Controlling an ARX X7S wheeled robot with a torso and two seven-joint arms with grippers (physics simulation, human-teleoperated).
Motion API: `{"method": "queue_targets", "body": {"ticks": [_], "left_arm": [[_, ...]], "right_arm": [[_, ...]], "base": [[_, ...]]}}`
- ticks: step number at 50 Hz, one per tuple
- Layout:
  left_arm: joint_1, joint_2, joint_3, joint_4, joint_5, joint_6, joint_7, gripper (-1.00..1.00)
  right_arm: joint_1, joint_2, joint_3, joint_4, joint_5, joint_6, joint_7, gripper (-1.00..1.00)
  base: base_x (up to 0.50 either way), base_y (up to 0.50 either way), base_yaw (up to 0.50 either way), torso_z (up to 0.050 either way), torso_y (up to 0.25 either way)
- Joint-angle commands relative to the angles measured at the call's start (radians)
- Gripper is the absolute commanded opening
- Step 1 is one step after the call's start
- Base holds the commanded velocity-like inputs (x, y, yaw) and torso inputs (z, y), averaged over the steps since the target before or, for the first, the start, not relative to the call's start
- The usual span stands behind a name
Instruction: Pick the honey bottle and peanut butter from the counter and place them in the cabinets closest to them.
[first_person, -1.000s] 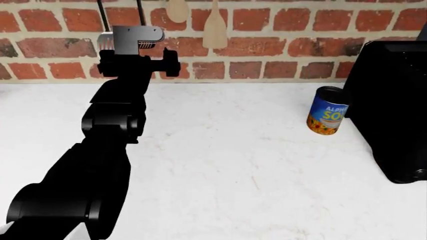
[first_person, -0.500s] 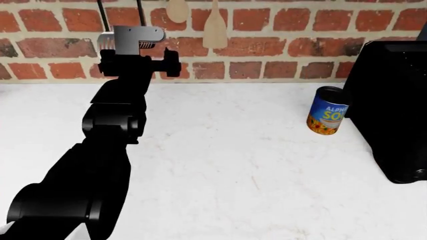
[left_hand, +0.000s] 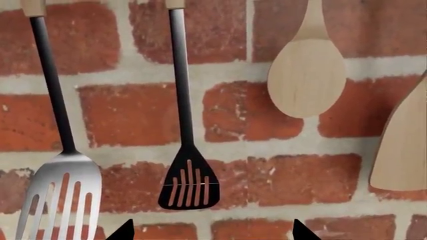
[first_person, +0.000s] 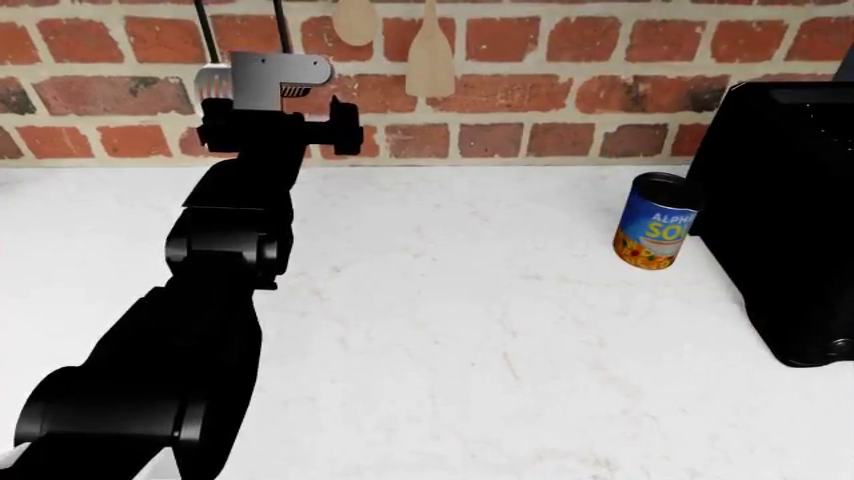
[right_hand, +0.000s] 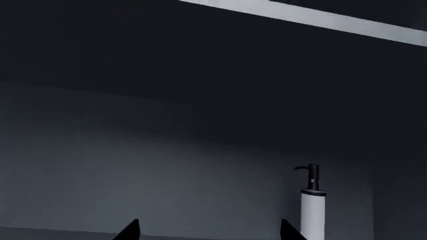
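Red brick wall (first_person: 561, 90) at the back, white counter (first_person: 467, 320) spread out below it. Scanning for the honey bottle and the peanut butter: in none of the views, so no saying which way either lies from either gripper, how its long axis runs, or which arm sits nearer. One open cabinet on show, in the right wrist view, with a white pump dispenser in it.

Over to the left arm (first_person: 227, 250): stretched up and forward, close to the wall, well above the counter. Left gripper (left_hand: 213, 235) pointed straight at the brick, dark fingertips (left_hand: 127, 231) spread wide, nothing between them. Dead ahead of it, a black slotted turner (left_hand: 189, 182) hanging handle-up; beside that a steel slotted turner (left_hand: 60, 195), a wooden spoon (left_hand: 307, 75) and a wooden spatula (left_hand: 403, 145). None of that belongs to the task.

Right gripper (right_hand: 209, 234): out of the head view, facing a dark, dim space, tips well apart and empty. Only a white pump dispenser (right_hand: 312, 210) standing upright ahead of it.

On the counter's right side, a soup can (first_person: 654, 222), upright, just beside a big black appliance (first_person: 781, 220). Probably calls for a look around before any reach, since neither target shows.
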Motion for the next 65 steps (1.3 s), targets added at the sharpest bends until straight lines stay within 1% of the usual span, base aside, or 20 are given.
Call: {"method": "queue_targets", "body": {"ticks": [1, 11, 14, 15, 17, 19, 20, 29, 32, 36, 44, 48, 51, 53, 56, 57, 60, 61, 63, 65], "left_arm": [[0.000, 0.001, 0.007, 0.000, -0.001, 0.001, -0.001, 1.00], [-0.006, -0.002, 0.000, 0.000, -0.010, 0.022, -0.001, 1.00], [-0.053, -0.004, -0.042, 0.002, -0.059, 0.051, 0.039, 1.00], [-0.058, -0.007, -0.052, 0.057, -0.074, 0.025, 0.044, 1.00], [0.055, -0.018, -0.047, 0.357, -0.086, -0.185, 0.019, 1.00], [0.106, -0.027, -0.043, 0.657, -0.099, -0.298, 0.007, 1.00], [0.124, -0.030, -0.035, 0.725, -0.097, -0.333, 0.001, 1.00], [0.226, -0.061, -0.008, 1.084, -0.126, -0.552, -0.018, 1.00], [0.265, -0.073, -0.014, 1.244, -0.151, -0.666, -0.029, 1.00], [0.286, -0.088, -0.032, 1.447, -0.197, -0.820, -0.039, 1.00], [0.279, -0.116, -0.038, 1.645, -0.248, -0.987, -0.046, 1.00], [0.346, -0.128, -0.067, 1.824, -0.296, -1.088, -0.048, 1.00], [0.430, -0.109, -0.154, 2.041, -0.361, -1.214, -0.068, 1.00], [0.486, -0.093, -0.216, 2.166, -0.398, -1.282, -0.077, 1.00], [0.612, -0.102, -0.242, 2.275, -0.414, -1.271, -0.070, 1.00], [0.661, -0.093, -0.273, 2.297, -0.423, -1.235, -0.055, 1.00], [0.820, -0.072, -0.366, 2.322, -0.440, -1.104, -0.006, 1.00], [0.856, -0.059, -0.409, 2.323, -0.464, -1.084, 0.015, 1.00], [0.898, -0.034, -0.491, 2.328, -0.516, -1.041, 0.051, 1.00], [0.908, -0.026, -0.545, 2.345, -0.573, -1.031, 0.061, 1.00]], "right_arm": [[-0.003, -0.003, 0.033, -0.044, -0.013, -0.005, -0.002, 1.00], [-0.051, 0.004, 0.083, -0.162, 0.047, 0.062, 0.045, 1.00], [-0.049, 0.005, 0.099, -0.186, 0.071, 0.091, 0.056, 1.00], [-0.047, 0.004, 0.104, -0.193, 0.078, 0.099, 0.059, 1.00], [-0.044, 0.002, 0.115, -0.207, 0.094, 0.117, 0.068, 1.00], [-0.041, 0.001, 0.126, -0.219, 0.107, 0.129, 0.078, 1.00], [-0.041, 0.000, 0.130, -0.223, 0.113, 0.133, 0.082, 1.00], [-0.091, -0.002, 0.168, -0.264, 0.168, 0.163, 0.113, 1.00], [-0.137, -0.008, 0.226, -0.313, 0.235, 0.222, 0.172, 1.00], [-0.206, 0.018, 0.256, -0.360, 0.411, 0.241, 0.313, 1.00], [-0.329, 0.053, 0.264, -0.464, 0.585, 0.218, 0.432, 1.00], [-0.480, 0.079, 0.274, -0.641, 0.746, 0.216, 0.564, 1.00], [-0.654, 0.105, 0.308, -0.827, 0.878, 0.171, 0.668, 1.00], [-0.779, 0.124, 0.348, -0.959, 0.900, 0.150, 0.680, 1.00], [-0.994, 0.140, 0.429, -1.162, 0.852, 0.147, 0.618, 1.00], [-1.075, 0.141, 0.457, -1.231, 0.813, 0.152, 0.574, 1.00], [-1.326, 0.152, 0.556, -1.430, 0.587, 0.105, 0.332, 1.00], [-1.399, 0.236, 0.459, -1.445, 0.479, -0.045, 0.285, 1.00], [-1.567, 0.450, 0.189, -1.445, 0.242, -0.345, 0.243, 1.00], [-1.655, 0.577, 0.030, -1.444, 0.123, -0.645, 0.266, 1.00]], "base": [[0.00, 0.00, 0.00, 0.000, 0.000], [-0.05, 0.00, 0.00, 0.000, 0.000], [-0.50, 0.00, 0.00, 0.000, 0.000], [-0.50, 0.00, 0.00, 0.000, 0.000], [-0.50, 0.00, 0.00, 0.000, 0.000], [-0.50, 0.00, 0.00, 0.000, 0.000], [-0.50, 0.00, 0.00, 0.000, 0.000], [-0.50, 0.00, 0.00, 0.000, 0.000], [-0.50, 0.00, 0.00, 0.000, 0.000], [-0.50, 0.00, 0.00, 0.000, 0.000], [-0.50, 0.00, 0.00, 0.000, 0.000], [-0.50, 0.00, 0.00, 0.000, 0.000], [-0.50, 0.00, 0.00, 0.000, 0.000], [-0.50, 0.00, 0.00, 0.000, 0.000], [-0.22, 0.00, 0.00, 0.000, 0.000], [0.00, 0.00, 0.00, 0.000, 0.000], [0.00, 0.00, 0.00, 0.000, 0.000], [0.00, 0.00, 0.00, 0.000, 0.000], [0.00, 0.00, 0.00, 0.000, 0.000], [0.00, 0.00, 0.00, 0.000, 0.000]]}}
